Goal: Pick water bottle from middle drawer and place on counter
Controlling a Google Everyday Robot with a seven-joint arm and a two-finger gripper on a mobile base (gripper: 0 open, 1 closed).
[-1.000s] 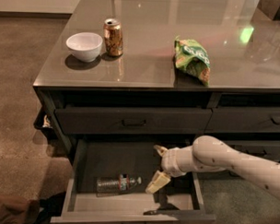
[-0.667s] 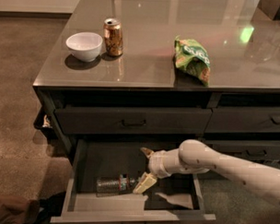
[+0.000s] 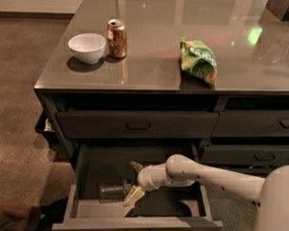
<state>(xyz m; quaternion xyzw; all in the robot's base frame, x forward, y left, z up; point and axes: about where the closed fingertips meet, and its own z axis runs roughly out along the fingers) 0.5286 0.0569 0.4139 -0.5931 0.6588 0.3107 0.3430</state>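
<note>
The water bottle (image 3: 112, 190) lies on its side in the open middle drawer (image 3: 73, 201), near the drawer's left front, its cap end pointing right. My gripper (image 3: 134, 182) is down inside the drawer just right of the bottle, pointing left at it. It is open, with one finger (image 3: 135, 166) behind the bottle's cap end and the other finger (image 3: 134, 197) in front of it. I cannot tell whether the fingers touch the bottle. The counter (image 3: 151, 65) tops the cabinet above.
On the counter stand a white bowl (image 3: 87, 47) and a gold-brown can (image 3: 117, 38) at the left, and a green chip bag (image 3: 199, 61) lies right of centre. A shut drawer (image 3: 137, 124) sits above the open one. My white arm (image 3: 218, 179) crosses the drawer's right side.
My gripper has moved left across the drawer, from its right side to the bottle's cap end. The bottle has not moved.
</note>
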